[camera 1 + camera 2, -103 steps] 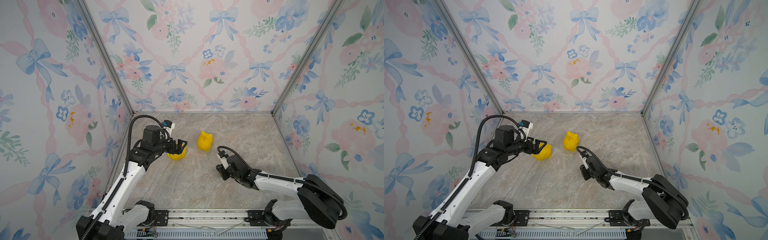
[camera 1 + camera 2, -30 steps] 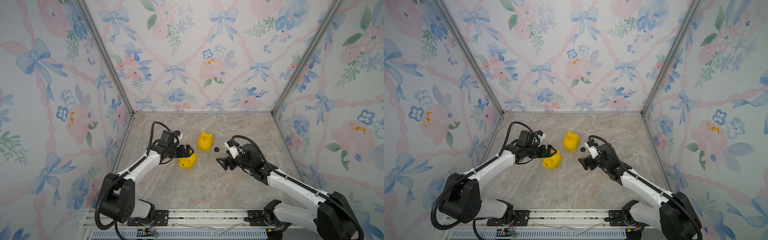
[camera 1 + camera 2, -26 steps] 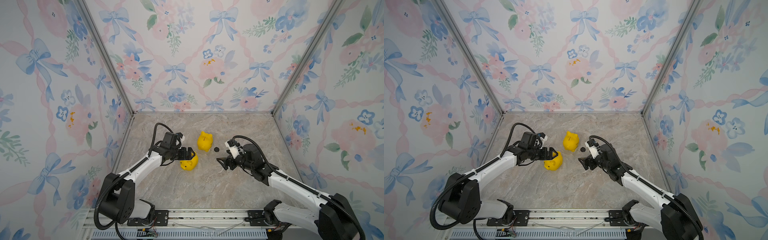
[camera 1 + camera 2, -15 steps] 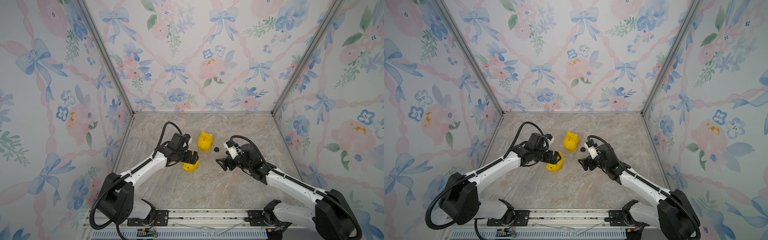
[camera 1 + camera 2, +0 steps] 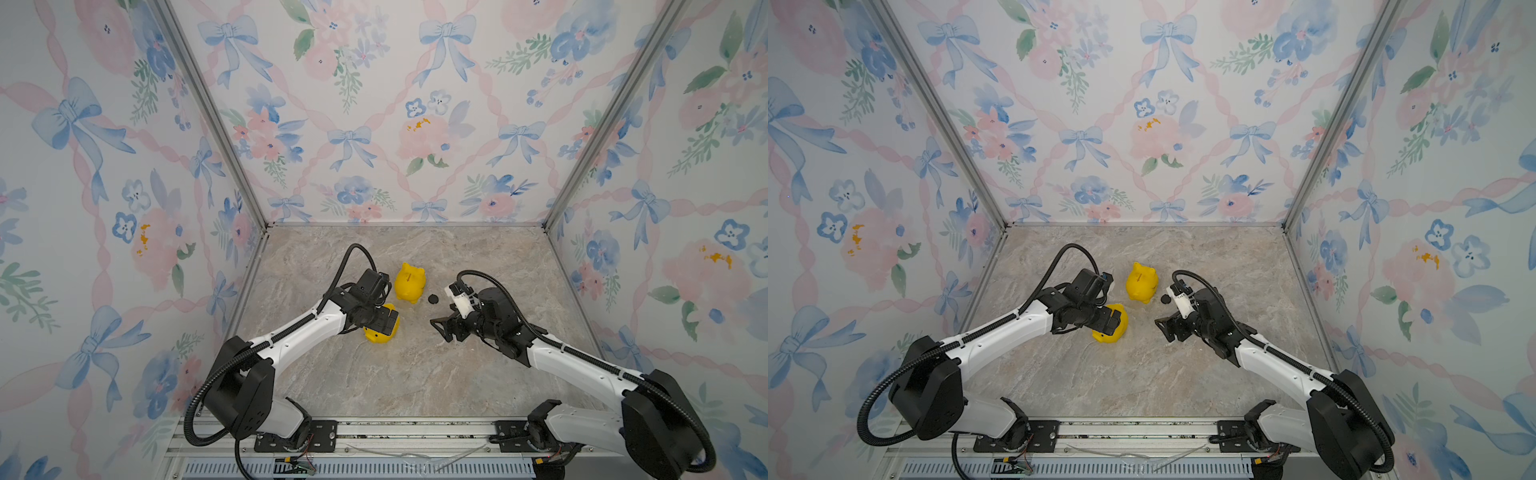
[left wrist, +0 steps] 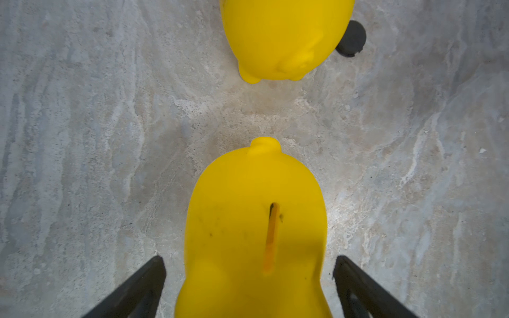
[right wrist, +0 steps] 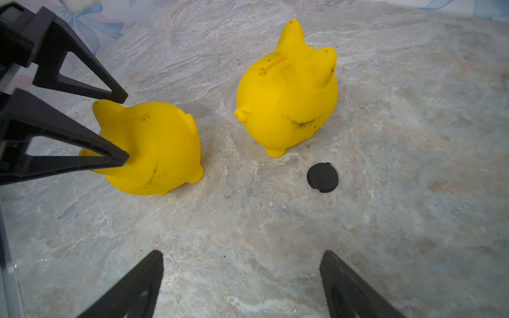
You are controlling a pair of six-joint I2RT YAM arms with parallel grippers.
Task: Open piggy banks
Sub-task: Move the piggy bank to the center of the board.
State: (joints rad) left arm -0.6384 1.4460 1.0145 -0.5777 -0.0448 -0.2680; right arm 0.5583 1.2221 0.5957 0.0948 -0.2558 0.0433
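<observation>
Left tool (image 6: 249, 260), jaws apart, straddles the nearer small bright-yellow plastic piggy bank (image 6: 248, 206), while right tool (image 7: 242, 253) hangs spread wide above grey marbled tabletop (image 7: 248, 220).

Bare floor (image 5: 415, 332) separates near piggy bank (image 5: 375, 337) from far piggy bank (image 5: 409, 284) and adjacent plug (image 5: 433, 298).

1. My top views sit high over the front edge, looking down toward 12 o'clock; both cover the whole floor (image 5: 415, 374).
2. My left wrist view looks steeply down, close over the near pig (image 6: 254, 220).
3. My right wrist view rides low at 3 o'clock, facing about 10 o'clock; with the left wrist view it shares that pig, the far pig (image 7: 286, 96) and the plug (image 7: 322, 177).
</observation>
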